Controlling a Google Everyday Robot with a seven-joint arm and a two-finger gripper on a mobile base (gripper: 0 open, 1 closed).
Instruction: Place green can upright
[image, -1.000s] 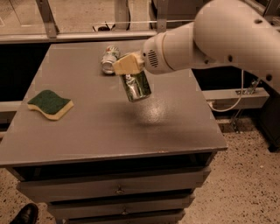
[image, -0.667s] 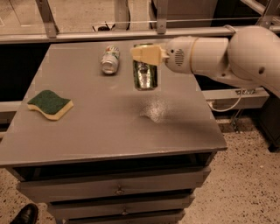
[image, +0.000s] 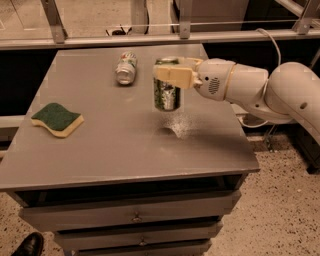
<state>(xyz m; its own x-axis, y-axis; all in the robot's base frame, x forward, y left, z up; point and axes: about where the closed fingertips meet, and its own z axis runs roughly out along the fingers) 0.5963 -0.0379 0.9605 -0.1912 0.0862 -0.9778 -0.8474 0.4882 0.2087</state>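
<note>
The green can (image: 166, 95) is shiny metallic green with silvery markings. It stands upright, held a little above the grey table (image: 115, 150), right of centre. My gripper (image: 169, 75) reaches in from the right and is shut on the can's upper part, its cream fingers (image: 172, 76) across the front. The white arm (image: 250, 90) extends off to the right.
A white-silver can (image: 126, 67) with red and green marks lies on its side at the back of the table. A green and yellow sponge (image: 57, 119) lies at the left. Drawers (image: 135, 216) sit below the tabletop. A dark shoe (image: 29, 245) shows at the bottom left.
The gripper has turned the green can from tilted to upright and moved it right and slightly back. The arm has drawn back toward the right.
</note>
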